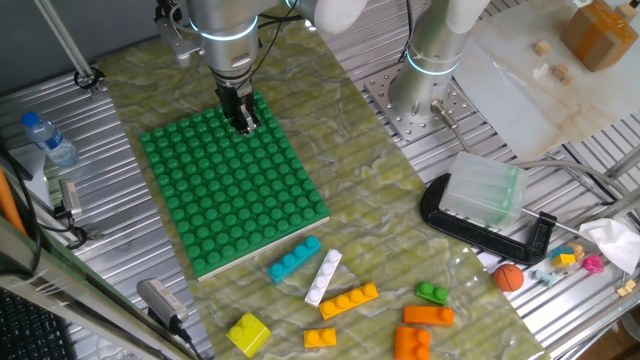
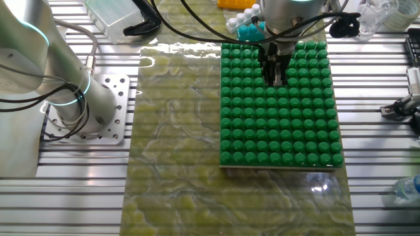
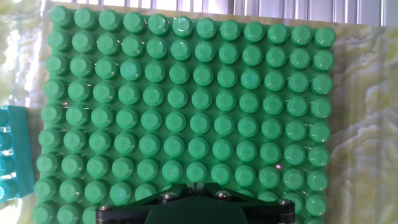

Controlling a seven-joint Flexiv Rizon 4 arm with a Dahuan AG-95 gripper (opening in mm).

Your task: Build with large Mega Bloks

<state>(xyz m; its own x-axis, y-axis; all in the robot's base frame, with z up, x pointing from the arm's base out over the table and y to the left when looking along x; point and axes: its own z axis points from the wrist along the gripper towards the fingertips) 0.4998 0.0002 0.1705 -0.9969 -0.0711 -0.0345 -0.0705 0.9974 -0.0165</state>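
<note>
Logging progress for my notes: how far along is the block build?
Nothing is built yet: the green baseplate carries no bricks. The gripper hovers over its middle, holding nothing visible. All bricks still lie loose past the near edge, such as the teal, white and yellow ones.

The gripper stands over the middle of the studded baseplate, which lies on the mat, while the loose bricks lie on the mat before the baseplate's near edge, right of its middle.
</note>
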